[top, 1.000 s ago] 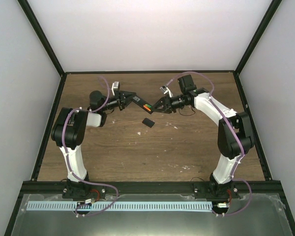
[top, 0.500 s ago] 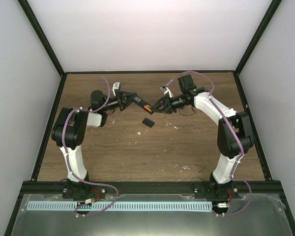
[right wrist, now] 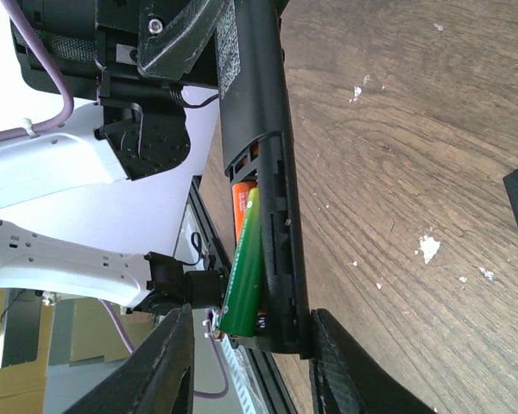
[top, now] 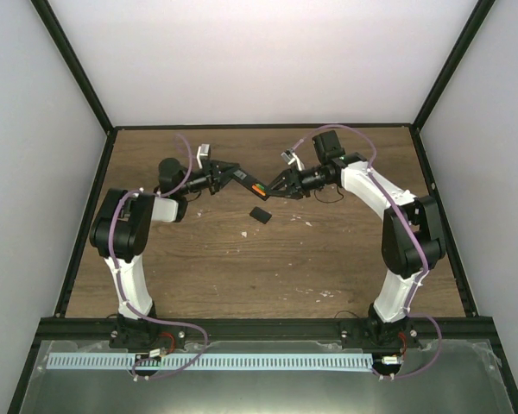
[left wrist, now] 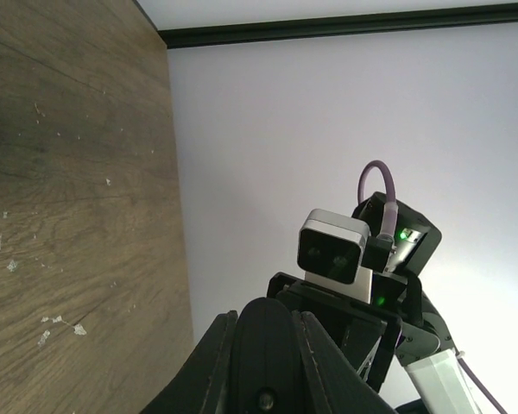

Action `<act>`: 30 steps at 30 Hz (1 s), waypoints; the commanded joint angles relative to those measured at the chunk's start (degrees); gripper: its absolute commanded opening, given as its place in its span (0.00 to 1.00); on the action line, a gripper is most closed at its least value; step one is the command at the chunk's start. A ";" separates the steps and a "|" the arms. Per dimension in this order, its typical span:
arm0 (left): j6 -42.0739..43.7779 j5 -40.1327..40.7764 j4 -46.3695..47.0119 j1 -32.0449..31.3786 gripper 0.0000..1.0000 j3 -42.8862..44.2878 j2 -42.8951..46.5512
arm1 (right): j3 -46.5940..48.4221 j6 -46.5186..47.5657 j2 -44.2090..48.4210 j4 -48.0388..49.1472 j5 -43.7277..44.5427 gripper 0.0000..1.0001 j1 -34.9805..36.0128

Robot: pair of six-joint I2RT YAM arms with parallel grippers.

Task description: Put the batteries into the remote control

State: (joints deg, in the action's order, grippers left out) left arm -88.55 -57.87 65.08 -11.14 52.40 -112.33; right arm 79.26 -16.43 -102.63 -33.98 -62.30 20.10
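the left jaws are clenched on one end of the remote control [top: 249,182], holding it over the far middle of the table [top: 242,267]. its back is open, with the batteries [right wrist: 242,250] lying in the compartment. the right jaws stand released, straddling the remote's free end with a gap on one side. a small black cover [top: 260,214] lies on the table nearby

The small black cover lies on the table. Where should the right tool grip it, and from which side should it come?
Grip the cover across two opposite edges, coming straight down from above. It lies flat on the table, apart from the remote control held above, so only its thin edges offer a hold. The shorter span is probably easier to close on.
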 commanded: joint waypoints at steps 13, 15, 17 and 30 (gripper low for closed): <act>-0.39 -0.60 8.31 -0.74 0.00 0.87 -1.62 | 3.61 -3.26 1.35 4.36 -7.83 0.29 -0.14; -0.75 -0.63 9.14 -0.94 0.00 1.14 -1.82 | 3.61 -3.32 1.17 4.43 -7.85 0.29 -0.10; -0.84 -0.67 9.23 -1.04 0.00 1.46 -1.84 | 3.62 -3.50 0.91 4.46 -7.87 0.29 -0.08; -1.25 -1.01 10.02 -1.19 0.00 1.76 -2.34 | 4.49 -4.91 -0.10 5.66 -7.92 0.25 1.01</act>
State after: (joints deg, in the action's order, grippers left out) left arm -91.57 -58.26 73.65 -11.40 53.36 -113.23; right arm 79.90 -20.62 -102.91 -31.09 -66.00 19.92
